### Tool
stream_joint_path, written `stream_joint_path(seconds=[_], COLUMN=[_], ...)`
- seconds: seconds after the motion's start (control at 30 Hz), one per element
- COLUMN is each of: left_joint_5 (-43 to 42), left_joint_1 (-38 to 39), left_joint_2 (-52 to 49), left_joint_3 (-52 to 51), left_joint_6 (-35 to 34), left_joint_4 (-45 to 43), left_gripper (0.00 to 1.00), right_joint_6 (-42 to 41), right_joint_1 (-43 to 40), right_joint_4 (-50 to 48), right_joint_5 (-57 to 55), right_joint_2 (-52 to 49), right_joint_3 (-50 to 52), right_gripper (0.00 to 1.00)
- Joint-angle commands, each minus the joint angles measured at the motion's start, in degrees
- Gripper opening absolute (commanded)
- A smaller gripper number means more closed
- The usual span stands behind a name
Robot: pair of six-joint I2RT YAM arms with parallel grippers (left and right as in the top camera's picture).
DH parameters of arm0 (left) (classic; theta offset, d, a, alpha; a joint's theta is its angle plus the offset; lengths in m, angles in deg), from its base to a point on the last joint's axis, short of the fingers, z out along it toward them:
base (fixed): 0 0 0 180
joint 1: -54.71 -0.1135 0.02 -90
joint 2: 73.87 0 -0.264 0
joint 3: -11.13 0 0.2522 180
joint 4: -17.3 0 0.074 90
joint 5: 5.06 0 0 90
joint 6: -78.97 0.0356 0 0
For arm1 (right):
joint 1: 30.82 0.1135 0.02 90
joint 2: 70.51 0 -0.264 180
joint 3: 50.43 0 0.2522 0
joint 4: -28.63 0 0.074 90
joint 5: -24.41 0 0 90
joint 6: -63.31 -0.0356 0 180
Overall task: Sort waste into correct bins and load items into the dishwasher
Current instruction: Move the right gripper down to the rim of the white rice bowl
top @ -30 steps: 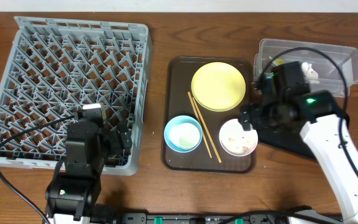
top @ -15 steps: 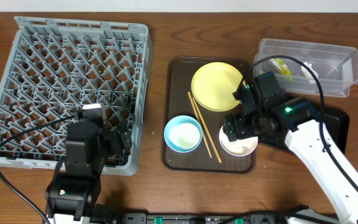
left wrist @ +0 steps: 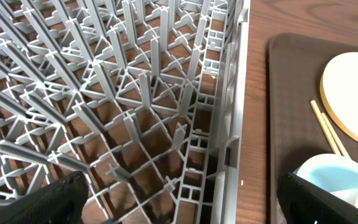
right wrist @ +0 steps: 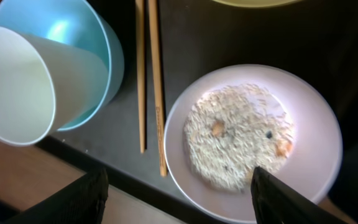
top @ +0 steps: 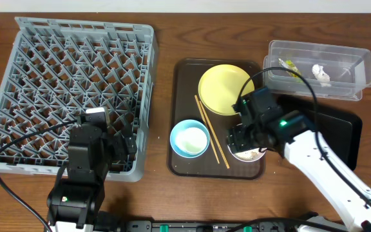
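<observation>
1. Grey plastic lattice: the dish rack filled the left of the table, its pegs upright and no dish loaded yet. The left gripper hung over the rack's near right corner, fingers spread wide and holding nothing, apparently parked for the first dish.
2. The dark brown serving tray sat just right of the rack, gathering all the dishes between the two arms.
3. The glossy black tray lay at the right, partly under the right arm, with nothing visible in it. It looked the likely home for food scraps.
4. The clear tub stood beyond it and already held the green-and-yellow wrapper and the white tissue.
5. The yellow plate lay flat at the serving tray's far end.
6. The white rice bowl sat at the tray's near right. The right gripper hovered directly above it, jaws wide and empty, seemingly lining up on the rim.
7. The light blue bowl sat at the near left with a white inner bowl tilted inside it.
8. The wooden chopsticks lay side by side between the bowls.
9. The rice scraps covered the rice bowl's floor and, by the task, must go before racking.
10. The wood-grain table showed bare around everything. Of the room, only a pale strip showed past its far edge.
</observation>
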Motion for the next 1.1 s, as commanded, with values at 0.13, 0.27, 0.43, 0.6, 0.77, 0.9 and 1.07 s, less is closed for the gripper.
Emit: stream_joint_path(seconds=[0.13,0.27,0.43,0.6,0.77,0.9,1.07], left_joint_5=[0.07,0.07,0.07,0.07,0.07,0.07,0.07], left_joint_1=[-0.28,-0.28,-0.28,-0.28,-0.28,-0.28,-0.28], left_joint_2=[0.04,0.04,0.04,0.04,0.04,0.04,0.04], left_joint_3=[1.20,1.16,1.16,1.16,1.16,1.16,1.16], left_joint_6=[0.15,0.15,0.15,0.15,0.15,0.15,0.15], left_joint_4=[0.83,1.01,1.01,1.01,1.01,1.01,1.01], left_gripper=[0.99,0.99,0.99,0.99,0.99,0.99,0.99], right_joint_6=[-2.80,-5.33,-6.88,-8.92,-10.49,-11.10,-11.80], right_joint_1=[5.64,7.89,9.05,9.31,9.31,9.31,9.29], right_joint_4=[-5.09,-6.62,-7.63,-8.74,-8.87,-8.79,-8.83], right_joint_5=[-5.75,-8.44,-9.62,-9.64,-10.54,-10.47,-10.58], right_joint_2=[-5.01,-8.72,-12.35,-14.05,-16.00,-17.44,-17.29], right_joint_3=[2.36,2.36,2.36,2.36,2.36,2.36,2.23], right_gripper=[0.63,0.57,0.49,0.34,0.31,0.25,0.11])
